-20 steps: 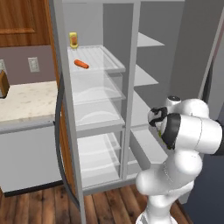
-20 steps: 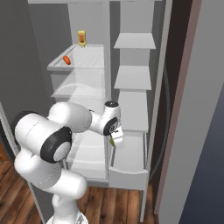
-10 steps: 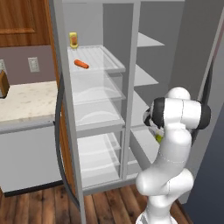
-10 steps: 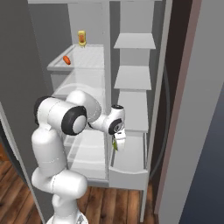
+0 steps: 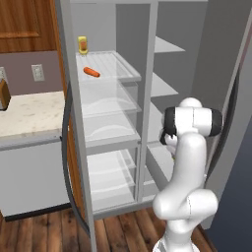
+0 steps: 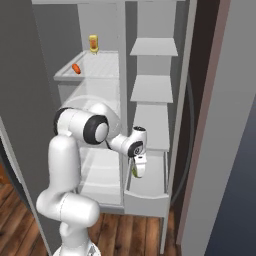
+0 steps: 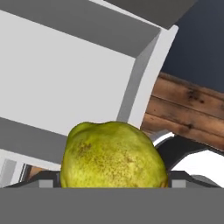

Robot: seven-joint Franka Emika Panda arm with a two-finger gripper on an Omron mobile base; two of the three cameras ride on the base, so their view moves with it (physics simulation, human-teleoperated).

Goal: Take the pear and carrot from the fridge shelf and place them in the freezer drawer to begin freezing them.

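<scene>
Lowering since a second ago, my hand [image 6: 136, 170] grips the pear [image 7: 113, 155] wide-jawed above the freezer drawer [image 6: 145, 202]. At eleven o'clock, the carrot [image 6: 76, 68] lies on the fridge shelf [image 6: 100, 75]. No writing is readable.

pear [image 7: 114, 154]: yellow-green with brown speckling, rounded and lumpy, held between the fingers just above the freezer drawer [image 6: 146, 199]; in the right base view it's a small green patch at the hand, over the drawer's left side.
freezer drawer: pale grey shallow box, low walls, pulled out at the bottom of the right compartment; flat pale floor and an inner corner visible past the pear.
carrot [image 5: 91, 72]: short bright orange taper, lying flat on the fridge shelf [image 5: 119, 66], left compartment up high, toward its left near part.
fridge shelf: pale, ribbed lines, raised rim.
</scene>
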